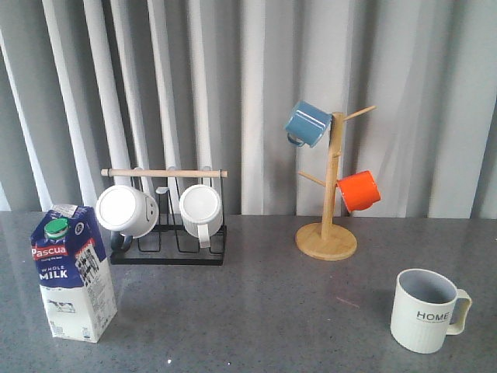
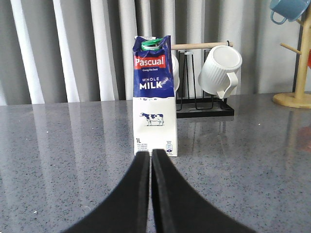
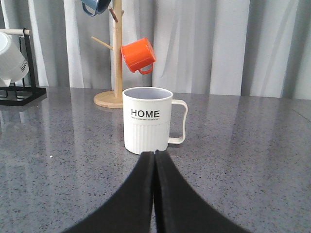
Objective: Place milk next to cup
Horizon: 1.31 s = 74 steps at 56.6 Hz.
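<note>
The milk (image 1: 71,272), a blue-and-white carton with a green cap, stands upright at the front left of the grey table; it also shows in the left wrist view (image 2: 154,97). The cup (image 1: 425,309), a pale smooth mug marked "HOME", stands at the front right, handle to the right; it also shows in the right wrist view (image 3: 147,120). My left gripper (image 2: 150,153) is shut and empty, just short of the milk. My right gripper (image 3: 155,154) is shut and empty, just short of the cup. Neither gripper shows in the front view.
A black wire rack (image 1: 168,237) with a wooden bar holds two white mugs (image 1: 126,210) behind the milk. A wooden mug tree (image 1: 330,198) at the back right holds a blue mug (image 1: 308,123) and an orange mug (image 1: 359,190). Grey curtains hang behind.
</note>
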### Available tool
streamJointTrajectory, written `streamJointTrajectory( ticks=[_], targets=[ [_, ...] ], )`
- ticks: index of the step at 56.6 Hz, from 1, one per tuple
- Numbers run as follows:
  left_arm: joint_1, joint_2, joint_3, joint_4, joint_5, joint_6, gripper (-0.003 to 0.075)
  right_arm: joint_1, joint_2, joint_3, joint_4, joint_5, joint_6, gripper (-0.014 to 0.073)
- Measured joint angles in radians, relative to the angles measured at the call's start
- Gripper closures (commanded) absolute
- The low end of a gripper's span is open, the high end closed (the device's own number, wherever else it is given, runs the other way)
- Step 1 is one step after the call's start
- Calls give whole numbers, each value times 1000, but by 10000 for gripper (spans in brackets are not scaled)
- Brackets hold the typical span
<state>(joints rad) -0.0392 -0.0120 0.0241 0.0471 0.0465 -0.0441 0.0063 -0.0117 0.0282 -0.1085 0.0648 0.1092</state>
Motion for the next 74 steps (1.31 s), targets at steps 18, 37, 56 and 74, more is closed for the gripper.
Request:
streamJointTrajectory(
  ticks=[18,37,56,74],
  targets=[
    [0,0,0,0,0,0,727,0,0,0,0,0,0,595],
    [0,0,0,0,0,0,727,0,0,0,0,0,0,595],
    [0,0,0,0,0,0,727,0,0,0,0,0,0,595],
    [0,0,0,0,-10,0,727,0,0,1,0,-39,0,595]
  ],
)
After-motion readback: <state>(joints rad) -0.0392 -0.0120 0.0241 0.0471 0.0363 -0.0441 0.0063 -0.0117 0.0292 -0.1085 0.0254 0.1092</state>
